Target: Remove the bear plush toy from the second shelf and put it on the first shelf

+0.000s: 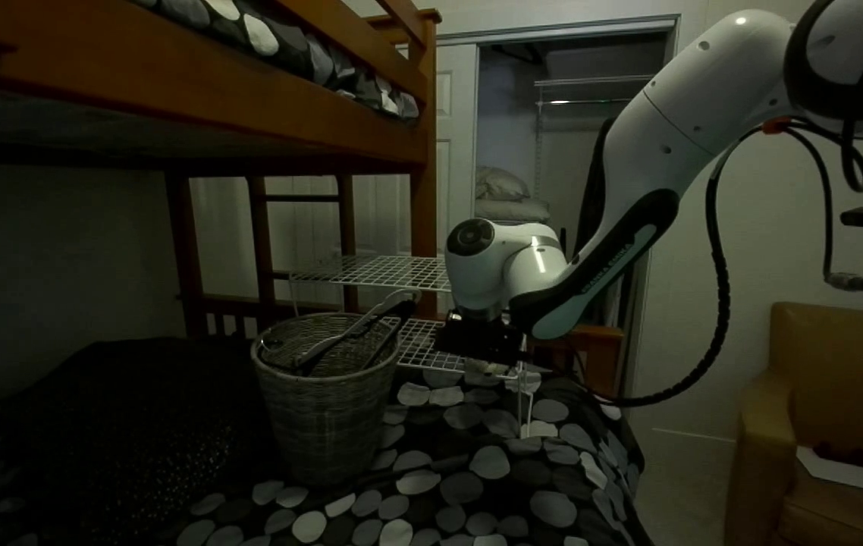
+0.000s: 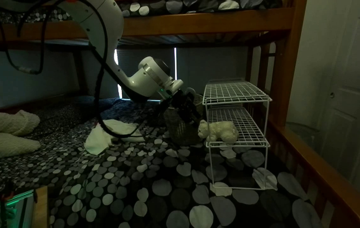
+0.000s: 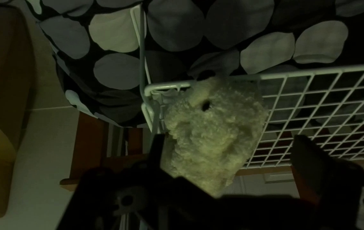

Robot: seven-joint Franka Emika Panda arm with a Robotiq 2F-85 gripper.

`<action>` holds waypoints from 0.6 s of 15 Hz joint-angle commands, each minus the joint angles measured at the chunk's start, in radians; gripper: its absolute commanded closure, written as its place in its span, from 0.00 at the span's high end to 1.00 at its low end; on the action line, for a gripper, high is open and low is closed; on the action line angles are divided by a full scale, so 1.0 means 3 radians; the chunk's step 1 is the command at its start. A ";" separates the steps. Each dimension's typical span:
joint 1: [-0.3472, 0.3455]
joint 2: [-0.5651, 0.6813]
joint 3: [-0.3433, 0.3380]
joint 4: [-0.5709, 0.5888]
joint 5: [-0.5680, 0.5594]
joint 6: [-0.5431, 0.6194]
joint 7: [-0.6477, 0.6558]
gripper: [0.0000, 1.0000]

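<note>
Bear plush toy (image 2: pixel 222 130), small, cream-white, fuzzy, lies on lower white wire-grid shelf (image 2: pixel 248 126), head end toward the black two-finger gripper (image 3: pixel 228 145) near it. Fingers (image 3: pixel 308 164) stand wide apart; wrist view shows the toy between them.

You've got an exterior view looking along the bunk bed (image 1: pixel 302 106) toward the closet (image 1: pixel 507 129), first shelf (image 1: pixel 371 269) and second shelf (image 1: pixel 420 349) beyond the basket (image 1: pixel 329 421). In an exterior view you're side-on to the bed, arm (image 2: pixel 143 82) in from picture left, shelves nearer than the basket; both views share those. Wrist view's way closer, peering past the gripper (image 3: pixel 229 143) at the bear plush toy (image 3: pixel 217 137), bedspread (image 3: pixel 174 25) up top.
</note>
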 commanded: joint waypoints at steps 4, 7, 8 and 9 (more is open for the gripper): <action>0.0108 0.0315 -0.0145 0.0294 0.0098 -0.0031 0.0014 1.00; 0.0136 0.0429 -0.0165 0.0432 0.0160 -0.0044 0.0000 1.00; 0.0145 0.0470 -0.0175 0.0479 0.0181 -0.0053 -0.0007 1.00; 0.0145 0.0493 -0.0187 0.0506 0.0201 -0.0052 -0.0021 1.00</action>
